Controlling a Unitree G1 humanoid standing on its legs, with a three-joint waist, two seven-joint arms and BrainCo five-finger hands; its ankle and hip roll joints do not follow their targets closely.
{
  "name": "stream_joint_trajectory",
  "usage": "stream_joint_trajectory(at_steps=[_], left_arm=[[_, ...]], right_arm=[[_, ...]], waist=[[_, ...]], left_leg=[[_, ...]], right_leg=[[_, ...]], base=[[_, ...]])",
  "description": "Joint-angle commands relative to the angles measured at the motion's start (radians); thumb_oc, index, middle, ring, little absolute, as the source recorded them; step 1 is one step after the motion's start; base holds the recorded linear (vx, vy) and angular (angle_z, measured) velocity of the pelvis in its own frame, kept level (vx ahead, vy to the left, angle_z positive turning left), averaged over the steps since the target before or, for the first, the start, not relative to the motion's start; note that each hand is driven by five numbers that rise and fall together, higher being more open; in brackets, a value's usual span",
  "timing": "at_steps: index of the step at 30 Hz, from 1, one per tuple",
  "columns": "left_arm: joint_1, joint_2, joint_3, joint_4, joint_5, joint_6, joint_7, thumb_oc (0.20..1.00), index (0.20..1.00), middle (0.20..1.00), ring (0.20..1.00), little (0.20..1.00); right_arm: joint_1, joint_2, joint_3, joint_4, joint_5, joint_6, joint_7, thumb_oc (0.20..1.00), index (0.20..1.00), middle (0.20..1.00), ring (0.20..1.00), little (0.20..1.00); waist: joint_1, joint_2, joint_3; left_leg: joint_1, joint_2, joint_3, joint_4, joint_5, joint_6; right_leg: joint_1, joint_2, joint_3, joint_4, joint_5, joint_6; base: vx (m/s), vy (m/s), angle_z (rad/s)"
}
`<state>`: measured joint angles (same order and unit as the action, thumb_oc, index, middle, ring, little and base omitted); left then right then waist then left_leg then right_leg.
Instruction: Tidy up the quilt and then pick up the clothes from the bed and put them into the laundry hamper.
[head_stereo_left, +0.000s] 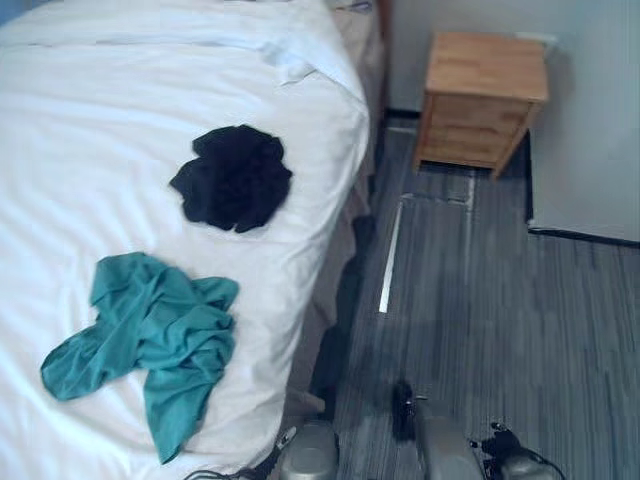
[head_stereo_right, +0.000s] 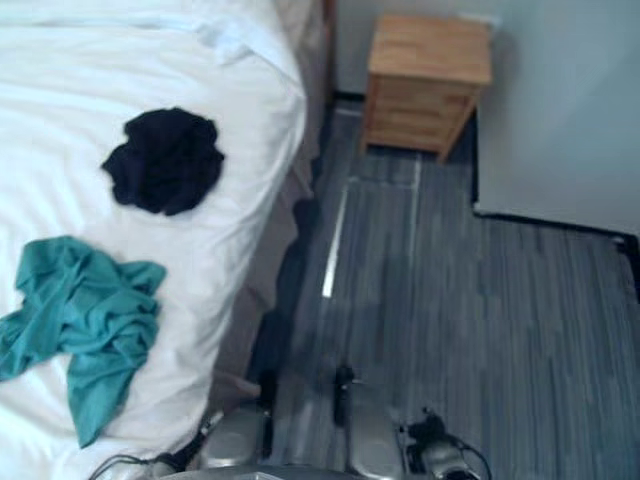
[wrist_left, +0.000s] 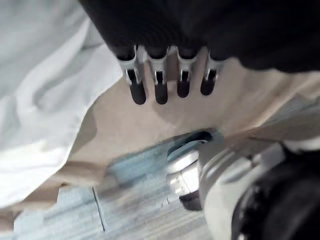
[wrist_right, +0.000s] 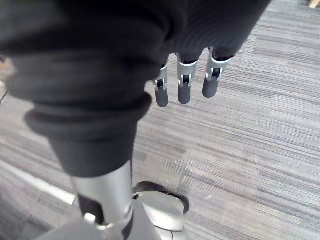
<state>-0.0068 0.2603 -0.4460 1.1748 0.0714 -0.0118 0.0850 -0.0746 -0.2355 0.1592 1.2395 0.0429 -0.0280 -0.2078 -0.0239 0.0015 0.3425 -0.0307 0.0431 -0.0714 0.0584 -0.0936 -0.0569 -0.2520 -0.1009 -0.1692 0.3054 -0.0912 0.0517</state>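
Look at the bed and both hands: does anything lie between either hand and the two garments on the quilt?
Nothing visible does. The teal garment and the black garment lie uncovered on the white quilt. The left hand hangs beside the bed's edge, the right hand over carpet, both holding nothing.

Plenty of open room on the bed: the white quilt (head_stereo_left: 120, 120) lies smooth and flat, with just two bumps on it, a black garment (head_stereo_left: 233, 177) near the middle and a teal garment (head_stereo_left: 150, 335) closer in, a strip of bare quilt between them. Both sit near the bed's right edge. The grey floor (head_stereo_left: 500, 320) alongside is open, apart from a wooden nightstand (head_stereo_left: 482, 98) at the far wall. Both hands hang low with relaxed fingers, the left hand (wrist_left: 165, 75) beside the bed's beige side, the right hand (wrist_right: 187, 75) over carpet.
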Motion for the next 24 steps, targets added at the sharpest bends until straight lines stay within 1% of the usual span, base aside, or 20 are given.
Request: stream_joint_trajectory(at_steps=[1, 3, 4, 5, 6, 7, 8, 9, 10, 11, 12, 13, 14, 15, 17, 18, 19, 22, 23, 24], left_arm=[[-0.185, 0.054, 0.087, 0.053, 0.114, -0.028, 0.118, 1.0, 1.0, 1.0, 1.0, 1.0], [-0.165, 0.058, 0.114, 0.08, 0.122, -0.021, 0.121, 1.0, 1.0, 1.0, 1.0, 1.0], [-0.139, 0.048, 0.147, 0.085, 0.102, -0.023, 0.12, 1.0, 1.0, 1.0, 1.0, 1.0], [-0.138, 0.049, 0.147, 0.085, 0.102, -0.023, 0.121, 1.0, 1.0, 1.0, 1.0, 1.0], [-0.116, 0.065, 0.18, 0.07, 0.069, -0.03, 0.119, 1.0, 1.0, 1.0, 1.0, 1.0], [-0.117, 0.066, 0.18, 0.07, 0.069, -0.03, 0.119, 1.0, 1.0, 1.0, 1.0, 1.0], [-0.127, 0.077, 0.191, 0.038, 0.034, -0.039, 0.133, 1.0, 1.0, 1.0, 1.0, 1.0], [-0.128, 0.078, 0.191, 0.038, 0.034, -0.038, 0.133, 1.0, 1.0, 1.0, 1.0, 1.0], [-0.139, 0.075, 0.191, 0.024, 0.013, -0.037, 0.158, 1.0, 1.0, 1.0, 1.0, 1.0], [-0.139, 0.076, 0.191, 0.024, 0.013, -0.037, 0.158, 1.0, 1.0, 1.0, 1.0, 1.0], [-0.131, 0.077, 0.185, 0.019, 0.012, -0.049, 0.175, 1.0, 1.0, 1.0, 1.0, 1.0], [-0.113, 0.068, 0.206, 0.004, -0.001, -0.041, 0.18, 1.0, 1.0, 1.0, 1.0, 1.0], [-0.113, 0.068, 0.206, 0.003, -0.001, -0.041, 0.18, 1.0, 1.0, 1.0, 1.0, 1.0], [-0.102, 0.067, 0.211, -0.002, -0.007, -0.043, 0.189, 1.0, 1.0, 1.0, 1.0, 1.0], [-0.097, 0.07, 0.218, -0.001, -0.01, -0.035, 0.184, 1.0, 1.0, 1.0, 1.0, 1.0], [-0.094, 0.07, 0.221, -0.004, -0.006, -0.028, 0.183, 1.0, 1.0, 1.0, 1.0, 1.0], [-0.086, 0.071, 0.222, -0.009, -0.001, -0.026, 0.178, 1.0, 1.0, 1.0, 1.0, 1.0], [-0.066, 0.074, 0.235, -0.009, 0.001, -0.019, 0.166, 1.0, 1.0, 1.0, 1.0, 1.0], [-0.077, 0.08, 0.242, -0.001, -0.01, -0.017, 0.159, 1.0, 1.0, 1.0, 1.0, 1.0], [-0.08, 0.08, 0.234, 0.025, -0.005, -0.01, 0.165, 1.0, 1.0, 1.0, 1.0, 1.0]], right_arm=[[0.001, -0.047, 0.051, -0.021, -0.013, 0.001, -0.015, 1.0, 1.0, 1.0, 1.0, 1.0], [0.013, -0.048, 0.05, -0.014, -0.013, -0.002, -0.017, 1.0, 1.0, 1.0, 1.0, 1.0], [0.026, -0.054, 0.041, -0.011, -0.011, -0.013, -0.015, 1.0, 1.0, 1.0, 1.0, 1.0], [0.026, -0.054, 0.041, -0.011, -0.011, -0.013, -0.015, 1.0, 1.0, 1.0, 1.0, 1.0], [0.034, -0.062, 0.035, -0.015, -0.001, -0.022, -0.014, 1.0, 1.0, 1.0, 1.0, 1.0], [0.033, -0.061, 0.035, -0.015, -0.001, -0.022, -0.014, 1.0, 1.0, 1.0, 1.0, 1.0], [0.01, -0.073, 0.046, -0.021, 0.002, -0.019, -0.01, 1.0, 1.0, 1.0, 1.0, 1.0], [0.009, -0.072, 0.046, -0.021, 0.001, -0.018, -0.01, 1.0, 1.0, 1.0, 1.0, 1.0], [-0.011, -0.074, 0.081, -0.021, -0.02, -0.011, -0.006, 1.0, 1.0, 1.0, 1.0, 1.0], [-0.012, -0.074, 0.081, -0.021, -0.02, -0.011, -0.005, 1.0, 1.0, 1.0, 1.0, 1.0], [-0.037, -0.077, 0.116, -0.031, -0.034, -0.03, -0.005, 1.0, 1.0, 1.0, 1.0, 1.0], [-0.054, -0.069, 0.152, -0.049, -0.054, -0.028, 0.005, 1.0, 1.0, 1.0, 1.0, 1.0], [-0.054, -0.069, 0.152, -0.049, -0.054, -0.028, 0.005, 1.0, 1.0, 1.0, 1.0, 1.0], [-0.056, -0.065, 0.162, -0.051, -0.056, -0.032, -0.003, 1.0, 1.0, 1.0, 1.0, 1.0], [-0.048, -0.06, 0.151, -0.047, -0.052, -0.032, -0.01, 1.0, 1.0, 1.0, 1.0, 1.0], [-0.037, -0.061, 0.132, -0.042, -0.049, -0.03, -0.03, 1.0, 1.0, 1.0, 1.0, 1.0], [-0.028, -0.059, 0.129, -0.041, -0.056, -0.028, -0.035, 1.0, 1.0, 1.0, 1.0, 1.0], [-0.002, -0.039, 0.134, -0.035, -0.082, -0.018, -0.019, 1.0, 1.0, 1.0, 1.0, 1.0], [-0.016, -0.023, 0.129, -0.026, -0.077, -0.012, -0.016, 1.0, 1.0, 1.0, 1.0, 1.0], [-0.024, -0.006, 0.111, -0.018, -0.081, 0.001, -0.019, 1.0, 1.0, 1.0, 1.0, 1.0]], waist=[[-0.058, 0.025, -0.021], [-0.057, 0.023, -0.048], [-0.062, 0.056, -0.07], [-0.066, 0.052, -0.073], [-0.03, 0.035, -0.053], [-0.034, 0.03, -0.055], [0.027, -0.018, -0.01], [0.024, -0.023, -0.013], [0.074, -0.037, 0.007], [0.073, -0.043, 0.004], [0.12, -0.043, 0.008], [0.162, -0.021, -0.007], [0.162, -0.027, -0.008], [0.187, -0.012, -0.014], [0.213, 0.01, -0.035], [0.213, 0.009, -0.032], [0.221, 0.005, -0.035], [0.23, -0.013, -0.063], [0.248, -0.041, -0.068], [0.225, -0.059, -0.051]], left_leg=[[0.247, -0.01, 0.002, -0.118, -0.077, -0.005], [0.284, -0.014, 0.015, -0.064, -0.115, -0.008], [0.256, 0.005, 0.027, 0.157, 0.008, -0.071], [0.249, 0.0, 0.023, 0.158, 0.012, -0.071], [0.122, 0.016, 0.041, 0.476, 0.157, -0.129], [0.116, 0.01, 0.038, 0.476, 0.161, -0.128], [-0.034, -0.004, 0.043, 0.743, 0.133, -0.098], [-0.04, -0.01, 0.042, 0.742, 0.138, -0.096], [-0.152, 0.031, 0.065, 0.786, 0.085, -0.074], [-0.154, 0.026, 0.067, 0.781, 0.091, -0.072], [-0.204, 0.04, 0.072, 0.724, 0.069, -0.061], [-0.209, 0.056, 0.09, 0.505, 0.041, -0.042], [-0.205, 0.051, 0.094, 0.492, 0.049, -0.04], [-0.22, 0.045, 0.094, 0.325, 0.062, -0.039], [-0.226, 0.08, 0.125, 0.067, 0.164, -0.05], [-0.268, 0.117, 0.29, -0.025, 0.193, -0.047], [-0.283, 0.13, 0.362, -0.017, 0.205, -0.039], [-0.266, 0.106, 0.375, -0.003, 0.226, 0.004], [-0.274, 0.07, 0.345, 0.03, 0.216, 0.023], [-0.216, 0.03, 0.333, 0.076, 0.131, 0.079]], right_leg=[[0.0, -0.052, -0.256, -0.268, 0.109, 0.107], [0.028, -0.045, -0.261, -0.283, 0.117, 0.078], [0.068, 0.001, -0.252, -0.273, 0.113, 0.036], [0.065, -0.005, -0.255, -0.274, 0.116, 0.037], [0.154, -0.001, -0.259, -0.3, 0.107, 0.0], [0.151, -0.007, -0.262, -0.3, 0.109, 0.0], [0.241, -0.012, -0.219, -0.327, 0.1, -0.013], [0.236, -0.018, -0.221, -0.326, 0.102, -0.012], [0.304, -0.011, -0.188, -0.347, 0.07, -0.013], [0.3, -0.017, -0.188, -0.346, 0.071, -0.012], [0.341, -0.001, -0.166, -0.366, 0.044, -0.006], [0.38, 0.02, -0.129, -0.382, 0.005, 0.019], [0.378, 0.013, -0.128, -0.382, 0.007, 0.02], [0.407, 0.034, -0.117, -0.389, -0.021, 0.035], [0.455, 0.057, -0.114, -0.393, -0.067, 0.049], [0.498, 0.061, -0.148, -0.384, -0.11, 0.051], [0.512, 0.061, -0.16, -0.367, -0.129, 0.057], [0.522, 0.055, -0.161, -0.269, -0.137, 0.078], [0.514, 0.036, -0.155, -0.166, -0.12, 0.105], [0.407, -0.063, -0.154, 0.189, 0.131, 0.21]], base=[[0.59, -0.045, -0.59], [0.69, 0.034, -1.22], [0.59, 0.09, -0.69], [0.69, 0.042, 0.05], [0.28, -0.021, -0.03], [0.57, -0.071, -0.11], [0.26, -0.046, -0.28], [0.58, -0.018, -0.91], [0.3, 0.031, -0.98], [0.51, 0.078, -0.82], [0.54, 0.227, -0.48], [0.55, 0.226, -0.58], [0.6, 0.318, -0.79], [0.42, 0.218, -0.86], [0.65, 0.324, -0.61], [0.64, 0.325, 0.16], [0.42, 0.219, 0.44], [0.49, 0.235, 0.56], [0.65, 0.351, 0.21], [0.79, 0.435, 0.12]])
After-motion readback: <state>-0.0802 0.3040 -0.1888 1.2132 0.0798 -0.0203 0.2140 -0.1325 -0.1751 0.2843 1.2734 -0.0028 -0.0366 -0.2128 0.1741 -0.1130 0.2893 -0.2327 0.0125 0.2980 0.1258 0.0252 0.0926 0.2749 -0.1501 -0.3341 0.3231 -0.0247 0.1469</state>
